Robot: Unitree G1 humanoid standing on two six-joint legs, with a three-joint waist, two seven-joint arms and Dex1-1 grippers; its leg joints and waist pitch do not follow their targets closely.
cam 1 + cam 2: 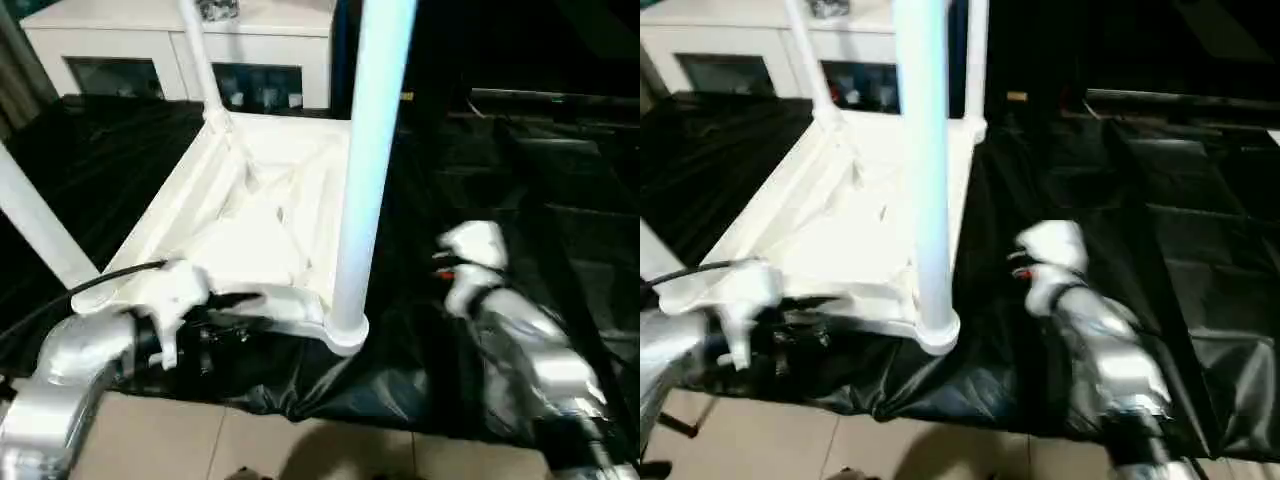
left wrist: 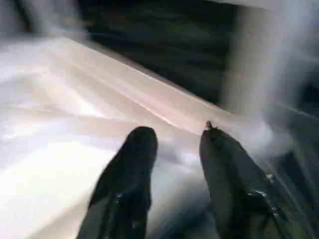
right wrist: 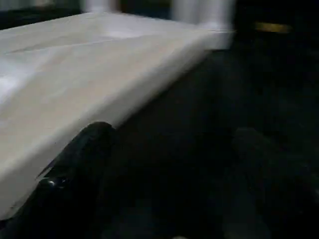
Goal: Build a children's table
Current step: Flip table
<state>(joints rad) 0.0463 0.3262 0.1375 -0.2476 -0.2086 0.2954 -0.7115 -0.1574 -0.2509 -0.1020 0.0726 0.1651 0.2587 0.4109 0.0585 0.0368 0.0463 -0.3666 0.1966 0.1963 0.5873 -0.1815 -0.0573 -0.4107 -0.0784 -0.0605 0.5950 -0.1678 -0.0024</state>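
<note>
We are looking down at the tabletop [image 1: 250,230], which is lying upside down on the black sheet [image 1: 520,200], ribs up, with legs standing in its corner sockets. The near leg [image 1: 365,170] is rising from the socket closest to us; a far leg [image 1: 200,60] is standing at the back corner, another leg [image 1: 35,225] is slanting up at the left edge, and in the right eye view a fourth [image 1: 975,60] is showing at the far right corner. Behind all this the cabinet [image 1: 180,50] is sitting against the wall.

Our left gripper [image 2: 172,164] is reaching over the near edge of the tabletop with its fingers spread apart, gripping nothing. Our right gripper [image 1: 470,262] is hovering over the sheet just beside the tabletop's right edge; its fingers are parted.

We are judging the assembly nearly done, so the risk now lies in the turning over. The legs are tall and only pushed in; if we are lifting by one edge with a loose hold, a leg could be working out of its socket or swinging into the cabinet. The smooth plastic edge could be slipping between the black fingers, and the glossy sheet could be bunching under the tabletop and dragging it sideways.
</note>
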